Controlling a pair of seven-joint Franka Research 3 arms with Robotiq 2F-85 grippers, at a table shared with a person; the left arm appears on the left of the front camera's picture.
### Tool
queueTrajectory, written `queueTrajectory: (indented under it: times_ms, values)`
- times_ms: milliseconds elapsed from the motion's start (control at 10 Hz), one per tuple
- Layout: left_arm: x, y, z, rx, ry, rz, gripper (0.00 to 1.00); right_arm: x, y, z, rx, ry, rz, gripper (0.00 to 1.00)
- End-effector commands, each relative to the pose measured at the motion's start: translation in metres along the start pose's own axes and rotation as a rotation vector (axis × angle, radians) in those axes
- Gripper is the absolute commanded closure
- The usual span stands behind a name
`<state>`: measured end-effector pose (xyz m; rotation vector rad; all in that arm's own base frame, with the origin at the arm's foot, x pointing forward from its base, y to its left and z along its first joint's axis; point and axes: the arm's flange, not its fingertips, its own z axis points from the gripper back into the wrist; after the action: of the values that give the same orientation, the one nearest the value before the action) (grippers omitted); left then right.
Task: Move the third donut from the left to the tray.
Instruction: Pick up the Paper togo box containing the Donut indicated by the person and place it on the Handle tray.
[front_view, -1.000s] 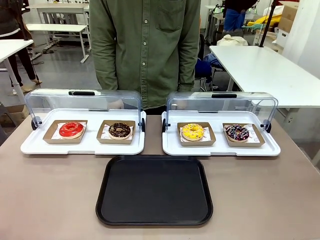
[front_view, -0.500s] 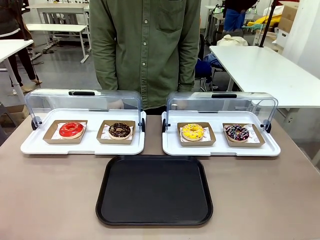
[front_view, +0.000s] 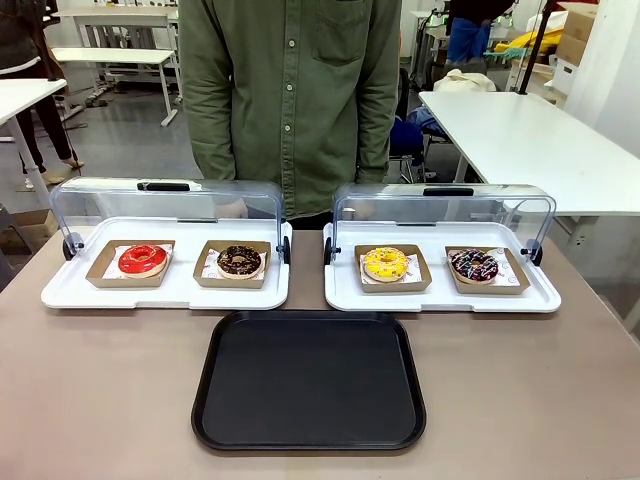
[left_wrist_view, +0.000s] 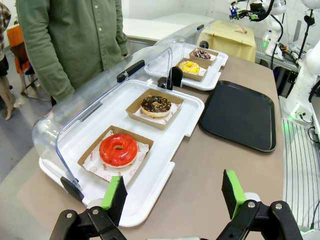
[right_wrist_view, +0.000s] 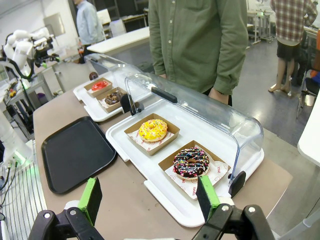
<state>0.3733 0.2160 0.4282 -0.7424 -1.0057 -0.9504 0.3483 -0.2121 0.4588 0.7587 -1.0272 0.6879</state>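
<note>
While left pincer (left_wrist_view: 172, 192) and right pincer (right_wrist_view: 149, 195) gaped, the soft donut (front_view: 385, 263) seemed safest gripped by its cardboard holder (front_view: 420, 273).

Holds the left hand (left_wrist_view: 174, 197) raised well off to the left of the tray (left_wrist_view: 240, 112), fingers (left_wrist_view: 115, 197) spread wide with nothing between the green pads. Holds the right hand (right_wrist_view: 150, 199) the same way, well off to the tray's right, fingers (right_wrist_view: 92, 199) wide apart and empty.
</note>
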Motion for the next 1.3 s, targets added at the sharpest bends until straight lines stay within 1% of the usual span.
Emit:
queueTrajectory:
  times_ms: [0, 1200]
  values:
    - [0.0014, 0.0016, 0.0022, -0.003, -0.005, -0.006, 0.00, 0.0018, -0.0024, -0.0003, -0.001, -0.027, 0.027, 0.00]
    - [0.0014, 0.0016, 0.0022, -0.003, -0.005, -0.006, 0.00, 0.0018, -0.0024, -0.0003, -0.001, -0.027, 0.027, 0.00]
